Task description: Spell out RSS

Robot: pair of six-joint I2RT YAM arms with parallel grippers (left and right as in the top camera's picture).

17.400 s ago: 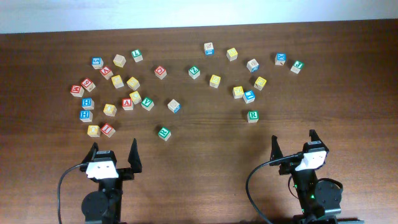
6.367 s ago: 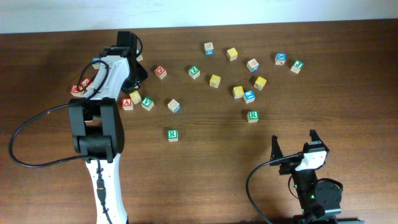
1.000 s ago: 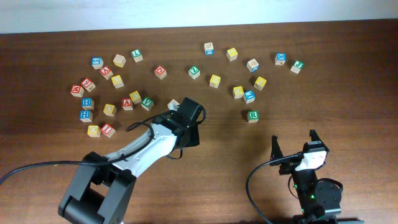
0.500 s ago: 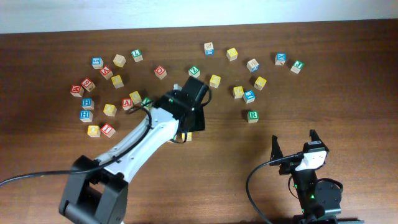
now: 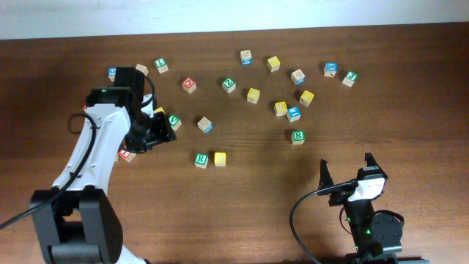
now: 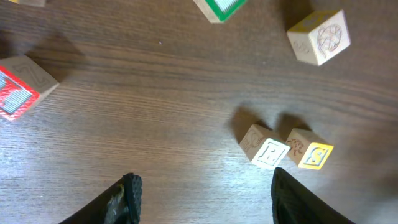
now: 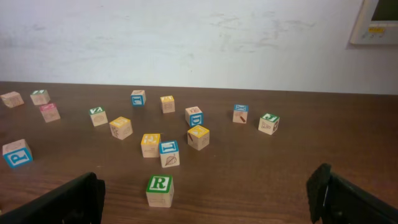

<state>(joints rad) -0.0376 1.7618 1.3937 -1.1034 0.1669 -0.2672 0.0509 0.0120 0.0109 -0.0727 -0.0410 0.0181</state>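
We're over the counter (image 5: 242,205), and the green R cube (image 5: 201,159) sits near the middle with a yellow S cube (image 5: 220,159) right at its 3 o'clock. The two are just beside each other in a neat row. From overhead we cannot tell whether they touch.

The left hand (image 5: 157,130) is off at about 10 o'clock from that pair, well apart from it, low among the scattered cubes on the left. Its wrist camera gives us the answer on the grip. The left hand (image 6: 208,199) has its jaws spread with only bare wood between them, so it carries nothing. In that same view the green R cube (image 6: 266,149) and yellow S cube (image 6: 311,154) stand side by side, and a red cube (image 6: 18,93) sits off at 9 o'clock.

A second green R cube (image 5: 297,136) stands alone between 2 and 3 o'clock from the pair. More yellow cubes (image 5: 253,94) lie around 1 o'clock, but we cannot read their letters from up here.

The right hand (image 5: 345,165) hangs at 4 o'clock from that lone R with its jaws wide apart and empty. Its own camera shows the right hand (image 7: 208,186) looking out over the second green R cube (image 7: 160,190).
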